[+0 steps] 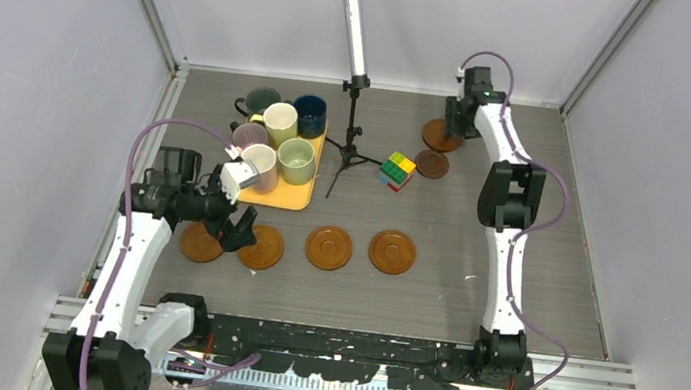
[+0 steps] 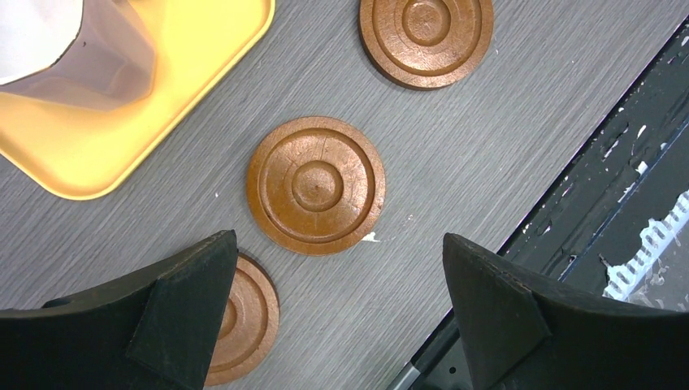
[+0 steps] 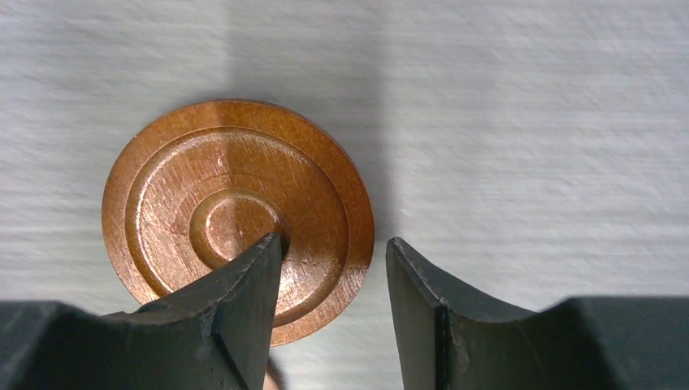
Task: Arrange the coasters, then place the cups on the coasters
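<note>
We see the right gripper [image 3: 335, 242], jaws parted, straddling the rim of one coaster [image 3: 203, 179] at upper right; the left gripper [image 1: 240, 234] hangs wide open above the row of coasters [image 1: 328, 248] at lower left, cups [image 1: 280, 124] crowding the yellow tray [image 1: 296, 199].

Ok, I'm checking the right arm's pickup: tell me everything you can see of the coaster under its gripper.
This coaster is a round, reddish-brown, wooden-looking disc, with a raised rim and concentric rings around a central boss. It lies flat on the grey table at the far right, beyond a smaller, darker coaster. The right gripper straddles its edge, jaws apart: one finger over the disc, the other outside the rim; contact is unclear.
</note>
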Tool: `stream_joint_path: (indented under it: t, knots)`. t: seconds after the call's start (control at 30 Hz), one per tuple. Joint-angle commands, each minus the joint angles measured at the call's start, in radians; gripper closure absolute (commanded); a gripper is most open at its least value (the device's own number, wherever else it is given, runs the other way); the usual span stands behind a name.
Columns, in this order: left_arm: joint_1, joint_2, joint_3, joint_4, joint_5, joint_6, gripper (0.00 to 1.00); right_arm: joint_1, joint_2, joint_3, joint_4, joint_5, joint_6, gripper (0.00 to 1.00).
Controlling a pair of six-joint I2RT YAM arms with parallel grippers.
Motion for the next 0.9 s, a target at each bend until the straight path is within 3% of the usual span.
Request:
stream_joint_path:
  t: [0.0,0.27,0.53,0.7,0.87]
  knots:
    - [0.005,-0.025,0.044,-0.017,0.02,0.009,0.0,-0.085,-0.102,-0.147,-0.185,-0.017,-0.083,0.47]
    - [0.004,-0.038,0.052,-0.035,0.054,-0.012,0.0,-0.208,-0.384,-0.6,-0.182,-0.134,-0.256,0.56]
    - [0.004,-0.091,0.05,-0.061,0.07,-0.026,0.0,-0.218,-0.706,-1.122,-0.116,-0.177,-0.458,0.59]
    - [0.001,-0.107,0.048,-0.074,0.078,-0.035,0.0,-0.209,-0.853,-1.288,-0.094,-0.249,-0.472,0.6]
    - [-0.001,-0.104,0.064,-0.089,0.068,-0.038,0.0,-0.154,-0.927,-1.353,-0.066,-0.272,-0.43,0.6]
